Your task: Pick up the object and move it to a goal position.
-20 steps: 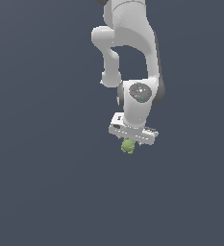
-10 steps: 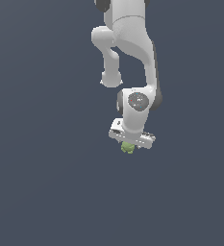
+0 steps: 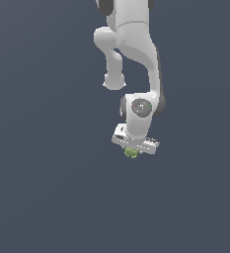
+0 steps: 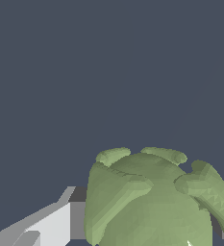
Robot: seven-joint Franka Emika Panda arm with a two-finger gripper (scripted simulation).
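Note:
The object point(image 3: 131, 153) is a small olive-green lumpy thing with knobs, resting on the surface just under the white hand of the arm in the exterior view. My gripper point(image 3: 132, 152) is shut on it, and only its lower part shows below the hand. In the wrist view the object point(image 4: 152, 202) fills the near part of the picture, with one white and grey finger point(image 4: 51, 226) beside it. The other finger is hidden behind the object.
The white arm point(image 3: 136, 59) reaches down from above in the exterior view. Around it there is only a plain dark grey-blue surface point(image 3: 42, 188), with no other objects in sight.
The arm has shifted a little lower. The gripper has closed on the object.

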